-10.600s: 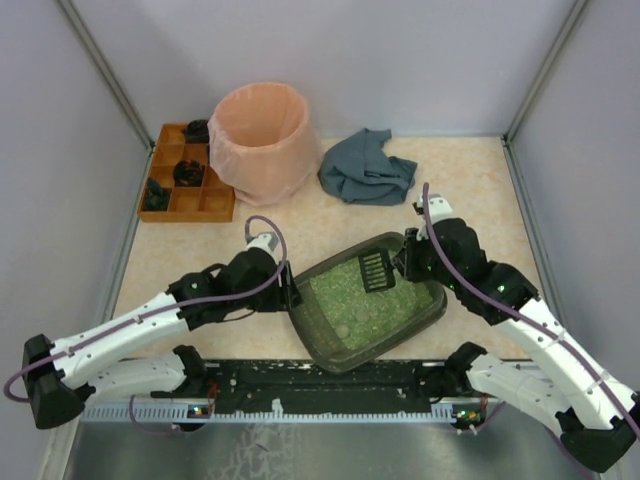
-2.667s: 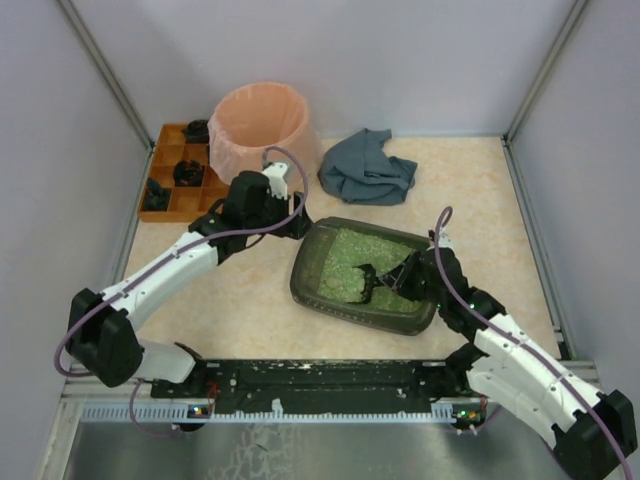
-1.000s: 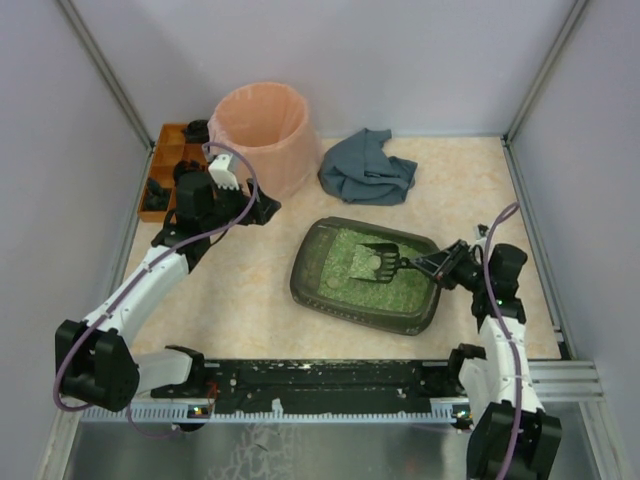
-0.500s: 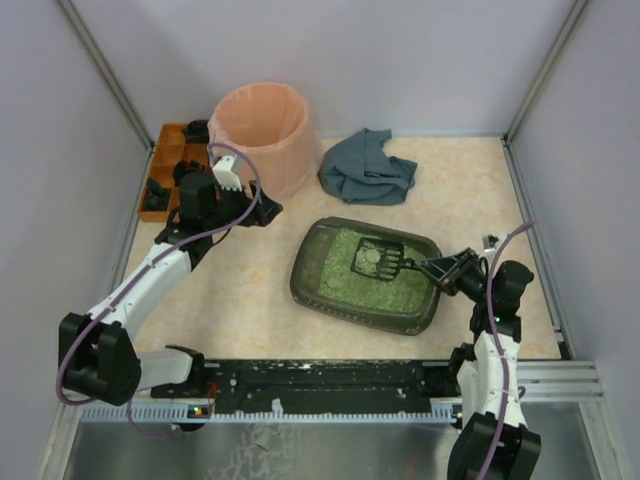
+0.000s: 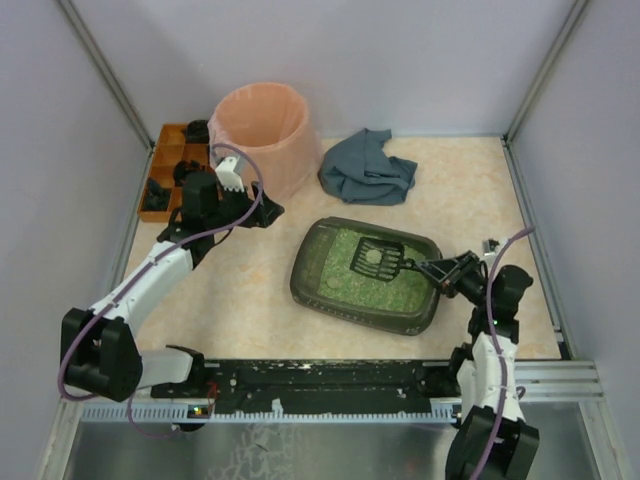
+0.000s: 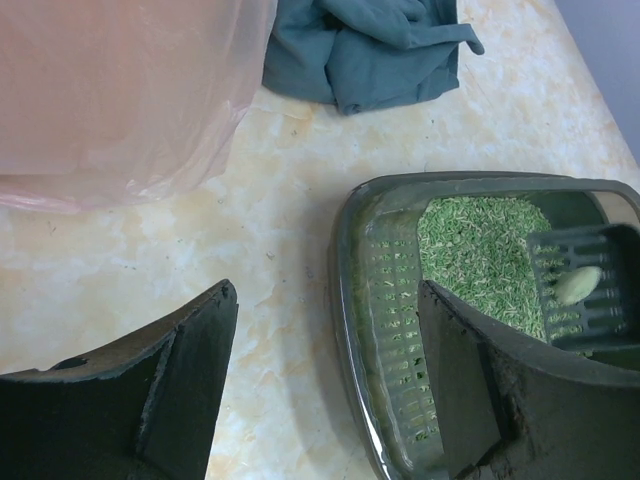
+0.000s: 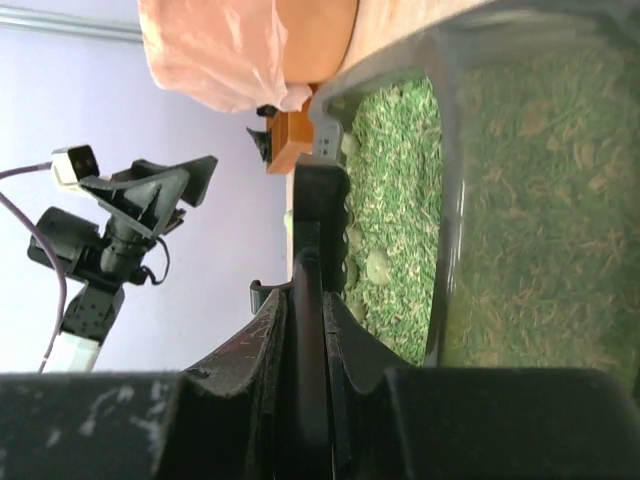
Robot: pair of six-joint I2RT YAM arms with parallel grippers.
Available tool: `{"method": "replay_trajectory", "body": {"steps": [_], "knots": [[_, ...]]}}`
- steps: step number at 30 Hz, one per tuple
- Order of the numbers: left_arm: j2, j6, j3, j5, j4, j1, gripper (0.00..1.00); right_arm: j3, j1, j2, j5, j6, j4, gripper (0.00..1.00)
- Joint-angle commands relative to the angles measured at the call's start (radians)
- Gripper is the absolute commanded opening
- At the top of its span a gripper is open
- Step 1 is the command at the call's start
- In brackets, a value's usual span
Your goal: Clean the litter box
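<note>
Black slotted scoop (image 5: 377, 258) held over the litter box (image 5: 298, 285), 1 pale clump (image 6: 578, 285) on it.
Right gripper (image 5: 432, 267) is clamped on the scoop's handle, probably so loose green litter (image 5: 340, 280) sifts back into the box, which sits between the 2 arms. The left gripper (image 5: 265, 212), jaws apart and empty, hovers beside the pink-lined bin (image 5: 250, 160), likely to steady it.

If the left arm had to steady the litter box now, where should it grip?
Probably the left-end rim of the litter box, approached from the left by the open left gripper, one finger each side of the thin upright wall. That end is free; the scoop and right gripper occupy the right.
</note>
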Motion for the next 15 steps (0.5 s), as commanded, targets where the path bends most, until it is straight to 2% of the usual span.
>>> {"method": "replay_trajectory", "body": {"steps": [1,3,4,5,7,8,9,11,13,15], "knots": [[0.006,0.023,-0.004,0.042,0.046,0.006,0.78,0.022,0.03,0.007,-0.019,0.069,0.188,0.0],[0.013,0.021,0.0,0.047,0.047,0.006,0.77,0.074,0.033,0.018,-0.016,-0.054,0.027,0.0],[0.013,0.025,0.004,0.046,0.042,0.006,0.77,0.086,-0.007,-0.009,0.01,-0.083,-0.046,0.0],[0.011,0.025,0.004,0.044,0.038,0.006,0.77,0.059,-0.032,-0.035,0.023,-0.049,-0.029,0.0],[0.003,0.026,-0.001,0.039,0.04,0.006,0.77,0.013,0.005,-0.024,-0.005,0.07,0.161,0.0],[0.0,0.026,-0.004,0.037,0.044,0.006,0.77,0.027,0.044,0.011,-0.02,0.057,0.185,0.0],[0.002,0.025,-0.003,0.036,0.045,0.006,0.77,0.053,0.055,0.02,-0.03,-0.004,0.111,0.0],[0.006,0.026,0.004,0.034,0.037,0.006,0.77,0.048,0.002,-0.026,0.004,-0.035,0.016,0.0],[0.001,0.027,0.002,0.027,0.03,0.007,0.77,-0.009,-0.033,-0.041,0.007,0.078,0.14,0.0],[-0.008,0.028,-0.002,0.017,0.036,0.006,0.77,0.006,0.021,0.007,-0.038,0.089,0.227,0.0]]}}
